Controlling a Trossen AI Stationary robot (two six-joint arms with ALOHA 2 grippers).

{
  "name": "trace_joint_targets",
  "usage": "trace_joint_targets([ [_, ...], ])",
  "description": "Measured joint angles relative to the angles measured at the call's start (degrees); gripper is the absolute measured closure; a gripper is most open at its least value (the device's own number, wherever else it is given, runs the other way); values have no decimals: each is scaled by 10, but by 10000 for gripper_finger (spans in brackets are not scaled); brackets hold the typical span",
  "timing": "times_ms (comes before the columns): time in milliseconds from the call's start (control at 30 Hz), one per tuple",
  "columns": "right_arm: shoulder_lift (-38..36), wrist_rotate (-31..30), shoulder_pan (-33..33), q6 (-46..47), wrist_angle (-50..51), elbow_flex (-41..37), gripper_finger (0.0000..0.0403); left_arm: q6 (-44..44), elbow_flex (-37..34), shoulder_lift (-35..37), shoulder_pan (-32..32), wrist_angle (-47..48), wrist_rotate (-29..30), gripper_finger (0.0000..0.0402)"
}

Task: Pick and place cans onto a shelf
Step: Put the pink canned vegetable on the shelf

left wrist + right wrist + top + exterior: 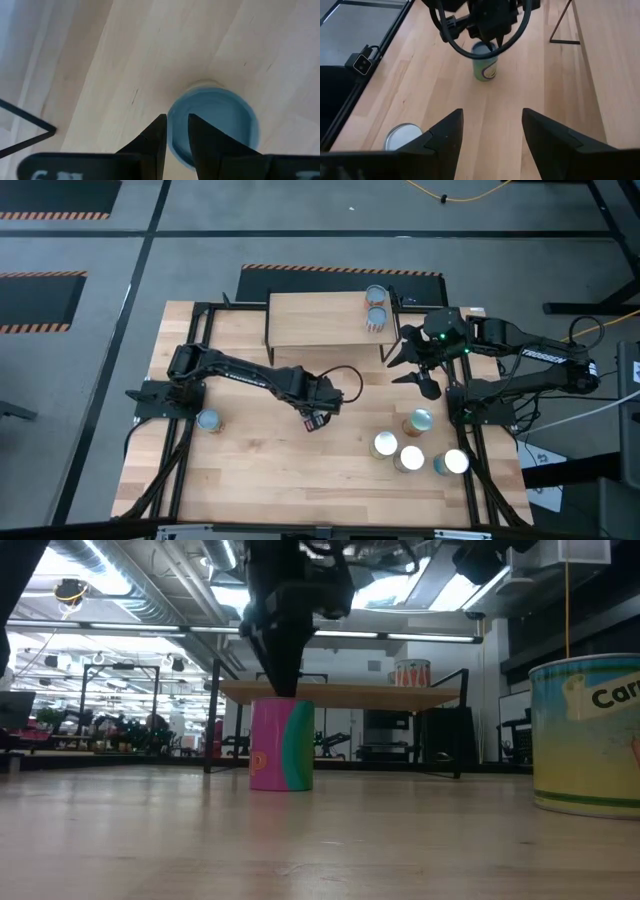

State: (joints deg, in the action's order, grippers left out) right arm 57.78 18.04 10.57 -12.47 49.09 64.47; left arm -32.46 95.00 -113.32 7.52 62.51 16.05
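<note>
The left gripper (318, 416) is hovering mid-table. The right gripper (415, 364) is spreading its fingers just beside the shelf (315, 320), which is carrying two cans (376, 307). Four cans (412, 445) are clustering near the right arm; one can (208, 420) is sitting near the left arm's base.

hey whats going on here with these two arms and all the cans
Two robot arms are moving cans onto the shelf. Two cans already stand on its top board. The left gripper is down over a can at the middle of the table, its fingers close together over the rim; whether it grips is unclear. The right gripper hangs open beside the shelf, holding nothing. Four cans wait near the right arm, and one can stands by the left arm's base.
</note>
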Motion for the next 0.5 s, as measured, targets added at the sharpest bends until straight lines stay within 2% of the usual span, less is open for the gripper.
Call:
trace_joint_targets([
  [333,0,0,0,0,0,0,195,-4,-42,2,1,-17,10,330],
  [500,0,0,0,0,0,0,195,-4,-42,2,1,-21,9,354],
])
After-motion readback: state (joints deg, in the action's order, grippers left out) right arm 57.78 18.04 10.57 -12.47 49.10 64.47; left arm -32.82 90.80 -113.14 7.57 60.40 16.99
